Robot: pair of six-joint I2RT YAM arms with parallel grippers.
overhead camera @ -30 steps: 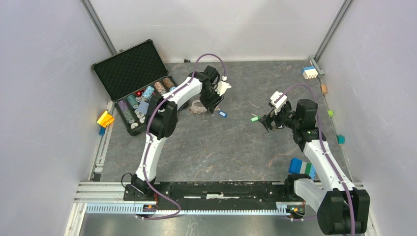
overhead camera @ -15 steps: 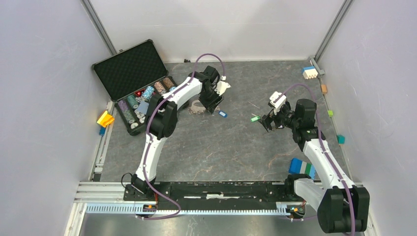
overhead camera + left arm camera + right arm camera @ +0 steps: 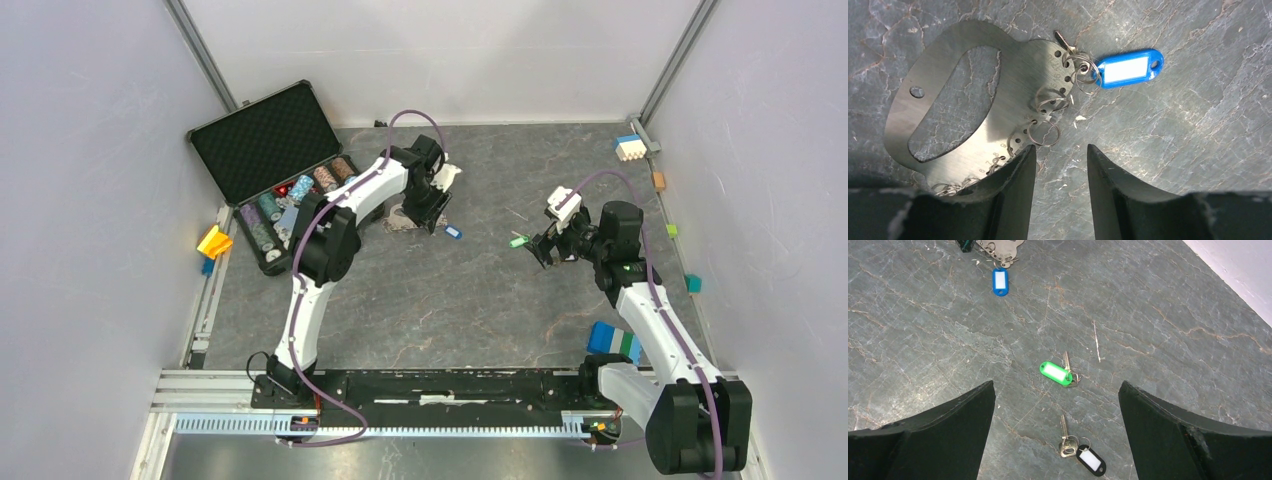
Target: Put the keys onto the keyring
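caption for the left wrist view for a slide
Open left fingers above the keyring plate, blue-tagged key at its edge.

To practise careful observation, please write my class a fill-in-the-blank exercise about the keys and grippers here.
The small metal key beside the flat grey metal keyring has a ___ tag.
The open right gripper hovers above the green-tagged key and the ___-tagged key.
The open left gripper holds ___.
Missing: blue; black; nothing.
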